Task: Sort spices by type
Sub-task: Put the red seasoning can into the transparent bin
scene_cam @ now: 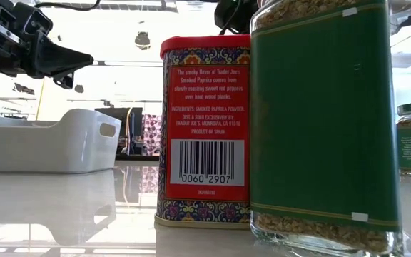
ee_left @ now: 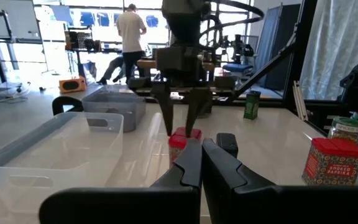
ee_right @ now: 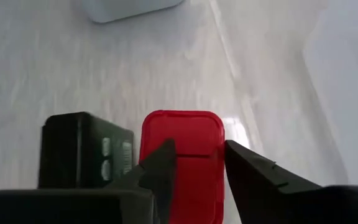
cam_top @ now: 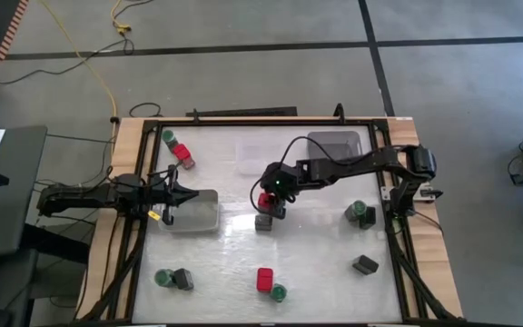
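My right gripper point(cam_top: 274, 198) is open and points down over a red square tin point(ee_right: 182, 155) near the table's middle. Its fingertips stand at the tin's lid. A dark grey tin point(ee_right: 82, 149) stands right beside the red one. My left gripper point(cam_top: 185, 193) is shut and empty. It hovers level over a clear tray point(cam_top: 198, 218) at the table's left, and it also shows in the low view point(scene_cam: 66, 61). Other spices stand about: a green jar point(cam_top: 168, 137) with a red tin point(cam_top: 182, 154), and a red tin point(cam_top: 264, 279) with a green jar point(cam_top: 279, 292). My right gripper comes at the red tin's lid point(ee_right: 182, 134) from above, one finger point(ee_right: 163, 165) over the lid's edge and the other point(ee_right: 247, 171) by the opposite edge. Whether they touch the tin I cannot tell. The tin stands upright on the table.
A clear tray point(cam_top: 260, 154) and a grey tray point(cam_top: 336, 145) lie at the far side. Green jars point(cam_top: 360, 213) and a dark tin point(cam_top: 365, 264) stand at the right. A jar and a dark tin point(cam_top: 174, 279) stand at the near left. People stand beyond the table.
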{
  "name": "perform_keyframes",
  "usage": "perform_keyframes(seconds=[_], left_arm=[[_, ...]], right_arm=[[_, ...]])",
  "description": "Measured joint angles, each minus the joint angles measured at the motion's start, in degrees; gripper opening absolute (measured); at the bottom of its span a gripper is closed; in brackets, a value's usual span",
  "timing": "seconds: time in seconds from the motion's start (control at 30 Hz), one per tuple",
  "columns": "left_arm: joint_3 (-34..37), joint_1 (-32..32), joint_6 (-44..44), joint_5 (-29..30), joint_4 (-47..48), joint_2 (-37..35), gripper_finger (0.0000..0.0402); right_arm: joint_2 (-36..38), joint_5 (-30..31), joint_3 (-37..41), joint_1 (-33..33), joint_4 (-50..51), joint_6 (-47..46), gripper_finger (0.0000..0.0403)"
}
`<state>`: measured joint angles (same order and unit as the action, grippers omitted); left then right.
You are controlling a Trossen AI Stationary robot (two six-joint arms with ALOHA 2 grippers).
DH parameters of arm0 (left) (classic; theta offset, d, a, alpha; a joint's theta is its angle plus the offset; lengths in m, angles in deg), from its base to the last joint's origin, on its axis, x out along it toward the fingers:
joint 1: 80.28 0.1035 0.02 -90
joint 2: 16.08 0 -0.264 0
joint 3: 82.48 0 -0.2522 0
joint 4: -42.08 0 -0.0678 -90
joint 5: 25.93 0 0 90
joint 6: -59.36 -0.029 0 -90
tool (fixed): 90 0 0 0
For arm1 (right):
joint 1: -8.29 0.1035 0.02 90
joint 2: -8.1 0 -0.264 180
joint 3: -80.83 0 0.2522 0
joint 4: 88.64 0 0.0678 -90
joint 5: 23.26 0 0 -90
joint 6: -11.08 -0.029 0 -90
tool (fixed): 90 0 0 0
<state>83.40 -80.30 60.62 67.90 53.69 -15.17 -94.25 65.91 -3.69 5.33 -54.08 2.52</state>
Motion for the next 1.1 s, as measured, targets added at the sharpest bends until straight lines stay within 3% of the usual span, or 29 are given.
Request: perform_keyframes(seconds=[0.47, 0.73, 1.1], left_arm=[[0.0, 0.0, 0.0, 0.0, 0.0, 0.0, 0.0000], [0.0, 0.0, 0.0, 0.0, 0.0, 0.0, 0.0000], [0.0, 0.0, 0.0, 0.0, 0.0, 0.0, 0.0000]], right_arm=[[0.0, 0.1, 0.0, -2.1, -0.8, -1.1, 0.0261], [0.0, -0.3, 0.0, -1.7, -5.3, -4.9, 0.0265], [-0.1, 2.5, 0.0, 0.5, -2.4, -1.5, 0.0265]])
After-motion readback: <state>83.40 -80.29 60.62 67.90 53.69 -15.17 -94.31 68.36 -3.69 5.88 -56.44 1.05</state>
